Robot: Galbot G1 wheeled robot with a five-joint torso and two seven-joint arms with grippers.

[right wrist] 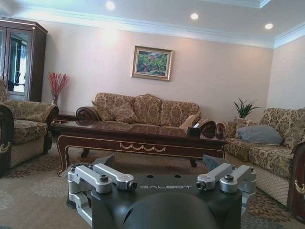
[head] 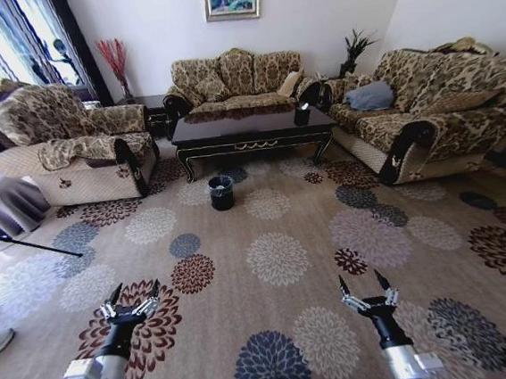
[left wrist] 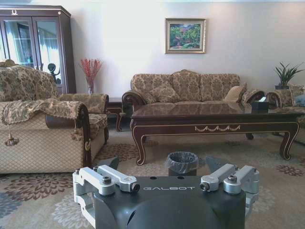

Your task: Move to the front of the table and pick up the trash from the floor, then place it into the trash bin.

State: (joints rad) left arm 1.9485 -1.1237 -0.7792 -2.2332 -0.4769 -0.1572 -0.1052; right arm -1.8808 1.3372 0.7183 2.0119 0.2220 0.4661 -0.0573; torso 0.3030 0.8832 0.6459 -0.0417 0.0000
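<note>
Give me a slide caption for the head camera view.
Both open grippers, left and right, held low over flowered carpet, facing the distant table and trash bin.

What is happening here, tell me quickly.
The robot stands back on the patterned carpet, facing the table across open floor. The trash bin sits on the carpet in front of the table, nearer its left end. The left gripper and right gripper are held low in front, both open and holding nothing. No trash can be made out on the floor from here.

Each hand (left wrist: 167, 183) is a matte black housing lettered GALBOT, with silver bolted finger links and black fingertips (head: 113, 295).
</note>
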